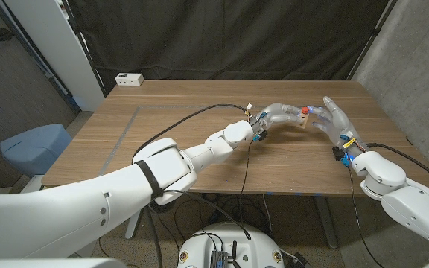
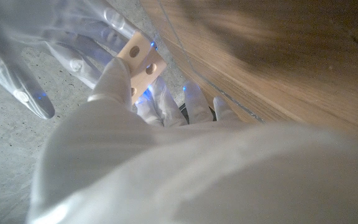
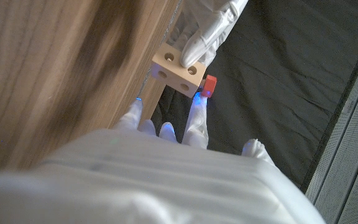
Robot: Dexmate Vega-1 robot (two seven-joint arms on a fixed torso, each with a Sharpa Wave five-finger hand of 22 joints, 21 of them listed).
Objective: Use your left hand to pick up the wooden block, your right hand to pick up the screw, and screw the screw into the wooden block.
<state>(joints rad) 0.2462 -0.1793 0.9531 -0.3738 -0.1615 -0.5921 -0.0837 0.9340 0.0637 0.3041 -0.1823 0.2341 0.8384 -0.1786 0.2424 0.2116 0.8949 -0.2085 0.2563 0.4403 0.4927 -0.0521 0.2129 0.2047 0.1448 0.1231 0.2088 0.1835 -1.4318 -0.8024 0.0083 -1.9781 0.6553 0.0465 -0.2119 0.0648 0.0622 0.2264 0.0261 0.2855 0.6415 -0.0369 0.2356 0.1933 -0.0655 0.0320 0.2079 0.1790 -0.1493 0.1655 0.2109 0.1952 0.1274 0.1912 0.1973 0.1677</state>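
**Wooden block held between both hands above the table**

Wooden block point(image 1: 303, 121), pale and cube-like with round holes in its faces, is raised over the right half of the wooden table point(image 1: 199, 149), between the two hands. At far left of the head view, beyond the table's edge, stands a blue-grey seat point(image 1: 34, 145); on the table's far left corner lies a white power strip point(image 1: 129, 79). A black cable point(image 1: 203, 112) arcs over the tabletop to the left wrist. The left arm crosses the table from the lower left, and the left hand point(image 1: 278, 115) grips the block: in the left wrist view its fingers point(image 2: 114, 78) close over the block point(image 2: 140, 61), and in the right wrist view a left fingertip point(image 3: 194, 46) presses on the block's holed face point(image 3: 178, 71). A red screw point(image 1: 304, 110) sits at the block's upper side; the right wrist view shows its red head point(image 3: 209, 84) against the block's edge, with the shaft hidden. The right hand point(image 1: 336, 119) stands just right of the block, fingers extended left toward it and thumb pointing up. Its fingertips point(image 3: 199, 102) reach the block and the screw head; whether they actually pinch the screw cannot be told.
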